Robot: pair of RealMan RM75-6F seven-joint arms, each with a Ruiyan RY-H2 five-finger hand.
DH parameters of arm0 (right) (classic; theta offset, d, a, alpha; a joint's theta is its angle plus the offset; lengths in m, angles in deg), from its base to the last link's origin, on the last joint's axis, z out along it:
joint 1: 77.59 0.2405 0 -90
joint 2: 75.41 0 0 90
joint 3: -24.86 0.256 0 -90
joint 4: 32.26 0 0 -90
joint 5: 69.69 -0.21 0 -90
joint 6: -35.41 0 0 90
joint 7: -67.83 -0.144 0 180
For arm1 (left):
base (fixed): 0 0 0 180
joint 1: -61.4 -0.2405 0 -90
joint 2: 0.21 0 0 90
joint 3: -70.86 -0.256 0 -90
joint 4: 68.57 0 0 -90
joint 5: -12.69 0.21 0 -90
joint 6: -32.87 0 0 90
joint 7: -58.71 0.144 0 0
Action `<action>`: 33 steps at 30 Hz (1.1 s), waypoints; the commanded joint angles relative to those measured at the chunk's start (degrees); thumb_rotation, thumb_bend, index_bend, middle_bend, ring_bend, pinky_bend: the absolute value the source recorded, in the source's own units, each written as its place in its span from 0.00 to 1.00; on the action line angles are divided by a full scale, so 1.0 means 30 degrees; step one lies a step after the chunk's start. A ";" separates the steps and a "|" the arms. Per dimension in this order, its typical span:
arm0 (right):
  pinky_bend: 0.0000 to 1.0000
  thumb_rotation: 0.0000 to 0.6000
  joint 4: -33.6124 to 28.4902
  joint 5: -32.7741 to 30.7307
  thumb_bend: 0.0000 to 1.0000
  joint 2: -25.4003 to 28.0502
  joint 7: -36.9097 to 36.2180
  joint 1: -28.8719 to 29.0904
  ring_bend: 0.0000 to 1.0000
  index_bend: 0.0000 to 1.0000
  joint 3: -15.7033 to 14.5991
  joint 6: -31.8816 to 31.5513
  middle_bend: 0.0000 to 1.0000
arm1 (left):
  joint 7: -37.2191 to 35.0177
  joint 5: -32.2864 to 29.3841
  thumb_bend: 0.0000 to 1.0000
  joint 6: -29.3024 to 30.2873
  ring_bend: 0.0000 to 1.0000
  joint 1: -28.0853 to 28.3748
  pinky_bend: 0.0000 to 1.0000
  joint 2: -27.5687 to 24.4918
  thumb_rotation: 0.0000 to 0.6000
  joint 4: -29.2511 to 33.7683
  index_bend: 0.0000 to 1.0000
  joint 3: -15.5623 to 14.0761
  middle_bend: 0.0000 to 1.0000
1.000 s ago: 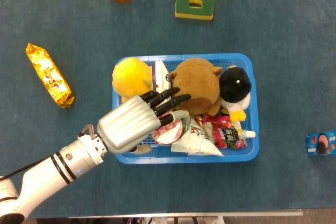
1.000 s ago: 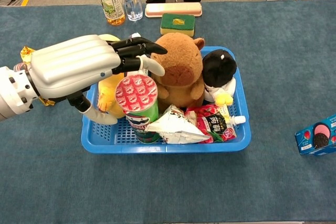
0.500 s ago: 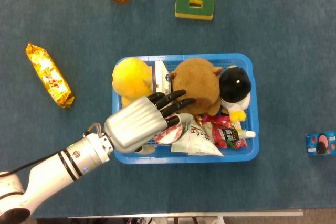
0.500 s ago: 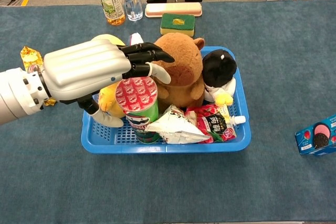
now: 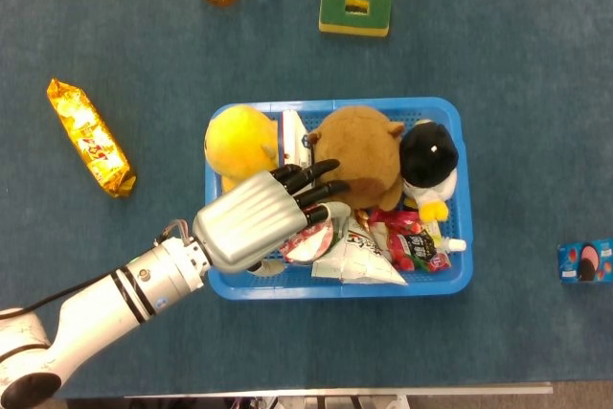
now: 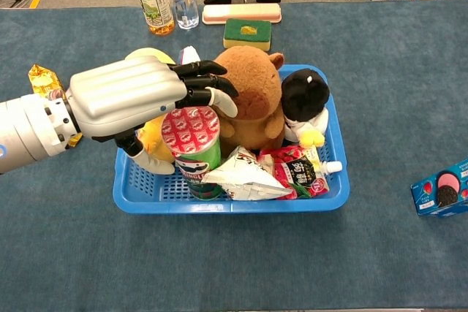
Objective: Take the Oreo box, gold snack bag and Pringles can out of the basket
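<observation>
- The dark blue cloth-covered table [image 5: 517, 93] carries everything.
- The blue plastic mesh basket [image 5: 465, 270] sits mid-table, packed with toys and snacks.
- The robot's left hand [image 6: 128, 96], silver-backed with black fingers [image 6: 201, 71], hangs over the basket's left part. Its fingers are spread above the can's lid and its thumb is low beside the can; whether it touches the can I cannot tell, and it holds nothing.
- A brown plush capybara [image 6: 252, 93] fills the basket's middle, with a yellow plush toy [image 5: 238, 138] at its left and a black-and-white plush penguin [image 6: 303, 100] at its right.
- The green Pringles can with a red lid [image 6: 191, 131] stands upright in the basket's front left, just under the fingers.
- The crinkled gold snack bag [image 5: 91, 138] lies on the table, well left of the basket.
- The blue Oreo box [image 6: 441, 189] lies on the table, far right.
</observation>
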 commanded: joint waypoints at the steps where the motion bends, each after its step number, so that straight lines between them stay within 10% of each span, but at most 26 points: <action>1: 0.55 1.00 0.0028 0.0005 0.00 -0.0033 -0.0020 0.0002 0.24 0.10 -0.0004 0.0024 0.28 | -0.0004 0.0041 0.06 0.0080 0.07 0.0001 0.28 0.0006 1.00 -0.0022 0.24 -0.0081 0.19; 33: 0.55 1.00 0.0298 0.0026 0.00 -0.0346 -0.0174 0.0103 0.24 0.10 0.0014 0.0292 0.28 | 0.0497 0.0245 0.35 0.1272 0.20 -0.0384 0.35 -0.0442 1.00 0.0343 0.37 -0.0683 0.41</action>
